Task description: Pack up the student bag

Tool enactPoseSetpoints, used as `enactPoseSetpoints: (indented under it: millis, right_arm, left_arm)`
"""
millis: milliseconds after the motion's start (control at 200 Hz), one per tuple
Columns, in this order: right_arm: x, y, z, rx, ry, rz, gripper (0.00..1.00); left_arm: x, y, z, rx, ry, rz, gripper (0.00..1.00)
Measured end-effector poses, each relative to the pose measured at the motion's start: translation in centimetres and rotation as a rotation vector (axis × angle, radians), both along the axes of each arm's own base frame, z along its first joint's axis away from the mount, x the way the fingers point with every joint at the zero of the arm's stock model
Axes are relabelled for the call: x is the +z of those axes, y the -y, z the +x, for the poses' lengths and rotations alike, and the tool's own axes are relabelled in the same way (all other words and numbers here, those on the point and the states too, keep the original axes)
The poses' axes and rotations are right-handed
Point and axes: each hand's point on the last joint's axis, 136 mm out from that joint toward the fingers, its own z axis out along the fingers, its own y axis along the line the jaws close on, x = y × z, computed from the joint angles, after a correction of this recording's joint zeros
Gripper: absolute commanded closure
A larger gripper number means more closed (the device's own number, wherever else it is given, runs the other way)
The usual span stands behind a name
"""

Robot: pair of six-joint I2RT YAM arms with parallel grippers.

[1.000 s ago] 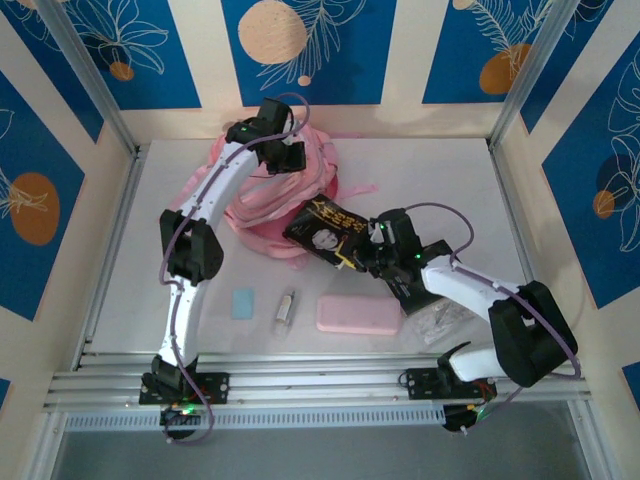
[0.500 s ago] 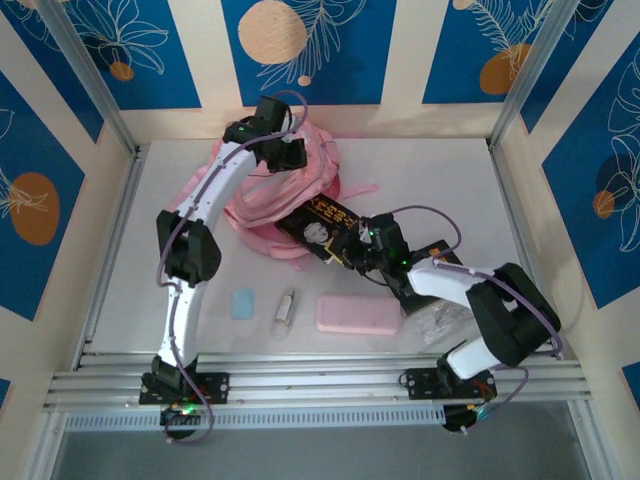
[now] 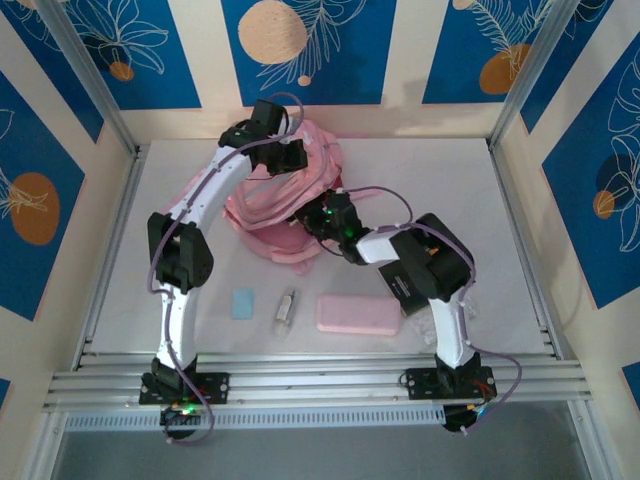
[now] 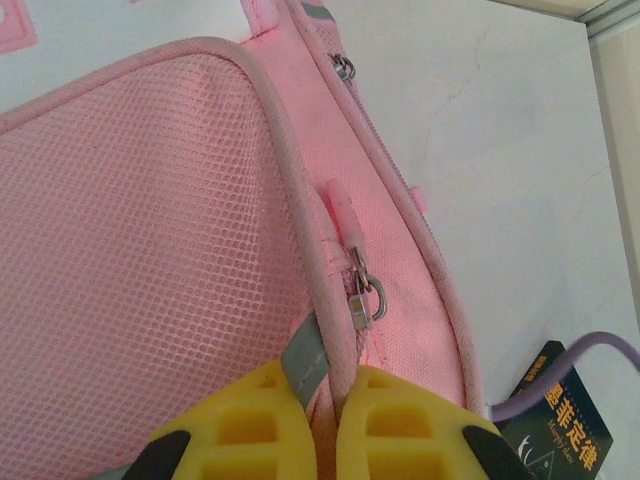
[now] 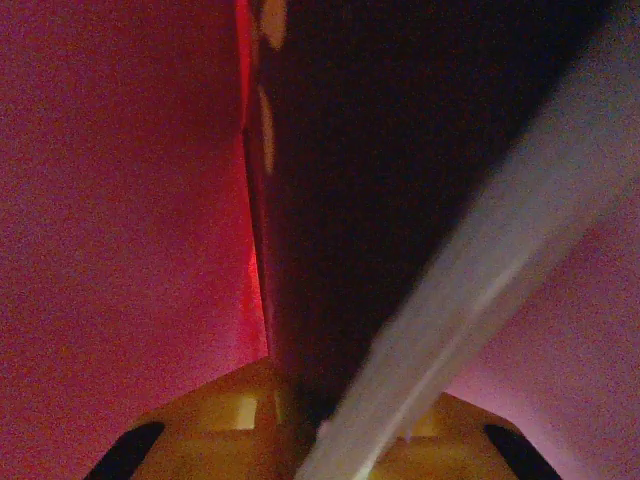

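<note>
The pink student bag [image 3: 262, 212] lies at the back of the table. My left gripper [image 3: 287, 160] is shut on its rim: the yellow fingers [image 4: 335, 390] pinch the pink piping and a grey trim tab beside the mesh panel [image 4: 150, 220], just below a zip pull [image 4: 362, 296]. My right gripper [image 3: 322, 213] has reached into the bag's mouth. It is shut on a black book [image 5: 400, 150], with the bag's pink lining [image 5: 120, 200] all around. A second black book lies on the table by the right arm.
A flat pink pencil case [image 3: 358, 314], a small pale stick-shaped item [image 3: 286, 306] and a blue eraser [image 3: 243, 303] lie in a row near the front. A clear plastic packet [image 3: 440, 322] sits by the right arm. Walls stand close on three sides.
My right arm has stretched forward and left, carrying the black book from beside the bag into its opening. My left gripper has stayed clamped on the bag's rim, shifting only slightly.
</note>
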Motion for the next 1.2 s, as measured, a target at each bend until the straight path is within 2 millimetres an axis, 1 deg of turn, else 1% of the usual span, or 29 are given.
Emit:
enactPoseSetpoints:
  millis: [120, 145, 175, 200, 240, 280, 305, 375, 470, 560, 655, 890, 1065, 1200]
  right_arm:
    - [-0.3, -1.8, 1.0, -0.054, -0.005, -0.006, 1.0]
    - [-0.2, -2.2, 1.2, -0.065, -0.014, -0.003, 0.97]
    - [-0.2, -2.5, 1.5, -0.075, -0.027, 0.0, 0.92]
    - [-0.1, -2.8, 1.7, -0.082, -0.039, 0.002, 0.83]
    - [-0.1, -3.1, 1.7, -0.088, -0.07, 0.006, 0.66]
    - [-0.1, -3.3, 1.8, -0.094, -0.099, 0.008, 0.54]
    - [-0.1, -3.3, 1.8, -0.099, -0.12, 0.013, 0.49]
    - [-0.6, -3.3, 1.7, -0.101, -0.181, 0.009, 0.41]
    - [-1.6, -3.0, 1.0, -0.099, -0.268, 0.01, 0.35]
    - [-1.2, -2.6, 0.3, -0.084, -0.312, 0.021, 0.33]
    - [-0.8, -1.4, -1.1, -0.066, -0.364, 0.003, 0.33]
    - [1.5, 1.2, -3.9, 0.002, -0.398, -0.017, 0.33]
    - [3.9, 3.1, -6.4, 0.084, -0.349, -0.04, 0.34]
    - [6.6, 5.0, -8.0, 0.156, -0.254, -0.066, 0.33]
  left_arm:
    - [-0.3, -0.1, -0.1, 0.01, -0.005, -0.007, 1.0]
    - [-0.3, -0.1, -0.1, 0.012, -0.004, -0.01, 1.0]
    - [-0.3, 0.0, -0.1, 0.014, -0.003, -0.012, 1.0]
    - [-0.4, 0.0, -0.1, 0.015, 0.0, -0.014, 1.0]
    - [-0.3, 0.0, 0.0, 0.017, 0.001, -0.017, 1.0]
    - [-0.2, 0.0, 0.1, 0.019, 0.009, -0.022, 1.0]
    - [-0.1, 0.1, 0.2, 0.021, 0.012, -0.025, 1.0]
    - [0.0, 0.1, 0.4, 0.029, 0.016, -0.031, 1.0]
    - [0.1, 0.2, 0.5, 0.033, 0.02, -0.037, 1.0]
    - [0.3, 0.1, 0.6, 0.037, 0.025, -0.042, 1.0]
    - [0.3, -0.1, 0.8, 0.044, 0.029, -0.04, 1.0]
    - [0.2, -0.7, 1.3, 0.06, 0.041, -0.024, 1.0]
    - [-0.2, -0.8, 1.4, 0.063, 0.04, -0.019, 1.0]
    - [-1.9, -0.7, 1.3, 0.059, 0.025, -0.018, 1.0]
